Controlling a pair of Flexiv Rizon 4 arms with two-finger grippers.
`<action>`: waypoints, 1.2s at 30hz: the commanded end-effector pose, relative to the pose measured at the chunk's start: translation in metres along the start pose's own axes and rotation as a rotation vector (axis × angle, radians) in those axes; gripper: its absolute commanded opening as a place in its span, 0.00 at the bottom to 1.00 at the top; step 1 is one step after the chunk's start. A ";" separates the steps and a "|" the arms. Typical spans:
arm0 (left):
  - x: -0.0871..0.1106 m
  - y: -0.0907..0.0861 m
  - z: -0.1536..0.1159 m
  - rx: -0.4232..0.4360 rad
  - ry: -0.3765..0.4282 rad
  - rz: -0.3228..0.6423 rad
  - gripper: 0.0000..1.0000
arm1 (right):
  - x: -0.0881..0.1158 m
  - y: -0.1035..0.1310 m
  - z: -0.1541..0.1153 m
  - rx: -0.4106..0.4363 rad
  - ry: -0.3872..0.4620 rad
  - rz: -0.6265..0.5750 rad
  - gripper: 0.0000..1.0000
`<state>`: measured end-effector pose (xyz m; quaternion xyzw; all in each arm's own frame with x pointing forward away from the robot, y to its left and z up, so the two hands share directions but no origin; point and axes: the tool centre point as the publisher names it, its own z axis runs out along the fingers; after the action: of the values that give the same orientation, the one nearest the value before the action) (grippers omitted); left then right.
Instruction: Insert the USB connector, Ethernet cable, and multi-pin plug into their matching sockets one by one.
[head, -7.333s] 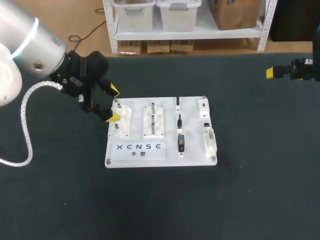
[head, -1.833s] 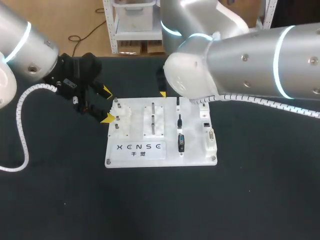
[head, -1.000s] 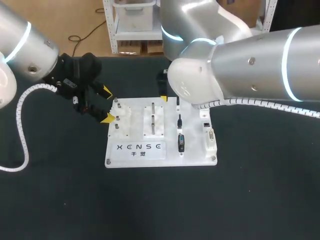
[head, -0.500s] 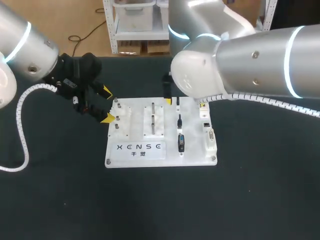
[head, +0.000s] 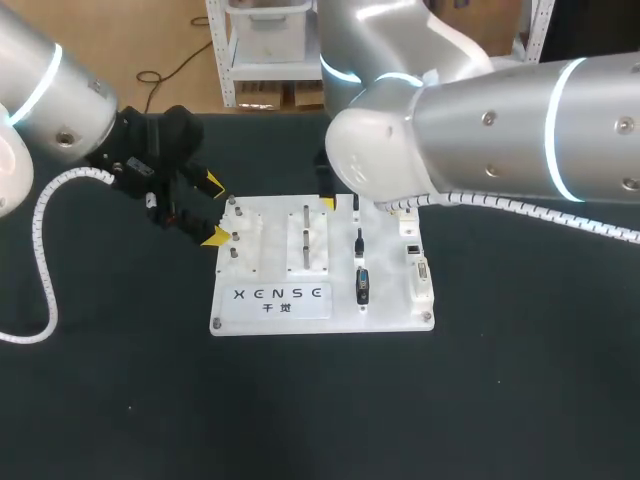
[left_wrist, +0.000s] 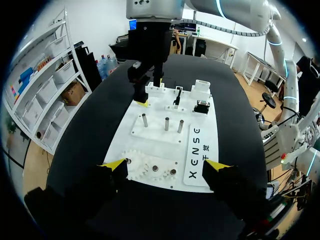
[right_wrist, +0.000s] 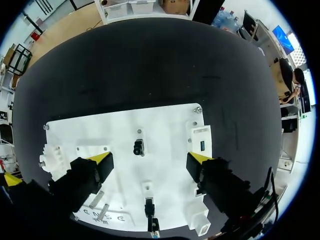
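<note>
- White flat board (head: 322, 312): 3 plugs (head: 358, 240) in 1 column, 3 sockets (head: 411, 245) beside.
- Left gripper (head: 215, 210): spread wide, empty, by 3 white gears (left_wrist: 150, 172).
- Right gripper (right_wrist: 150, 159): spread wide, empty, over USB connector (right_wrist: 138, 147).

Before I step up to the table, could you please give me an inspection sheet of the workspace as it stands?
Surface: black table bearing a white board.
Job's things: USB connector, Ethernet cable and multi-pin plug stand in a column on the board, none yet in the sockets beside them.
Clutter: nothing seen.
Grippers: left gripper open at the board's edge by the gears; right gripper open over the USB connector, not touching it.
Cables: white coiled hose hanging from the left arm.
Surroundings: nothing seen reaching over the table.
</note>
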<state>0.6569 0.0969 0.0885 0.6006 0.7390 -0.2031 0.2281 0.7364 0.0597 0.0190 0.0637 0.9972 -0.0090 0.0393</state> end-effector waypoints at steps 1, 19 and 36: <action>0.000 0.000 0.000 -0.001 0.000 0.000 1.00 | -0.004 0.002 0.001 0.001 0.009 0.007 0.85; 0.000 0.000 0.000 -0.001 0.000 0.000 1.00 | -0.010 0.009 0.001 -0.008 0.014 0.011 0.42; 0.000 0.000 0.000 -0.001 0.000 0.000 1.00 | -0.013 0.001 -0.004 -0.041 -0.003 0.025 0.00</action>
<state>0.6569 0.0970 0.0884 0.6005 0.7390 -0.2031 0.2280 0.7526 0.0678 0.0178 0.0738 0.9967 0.0037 0.0344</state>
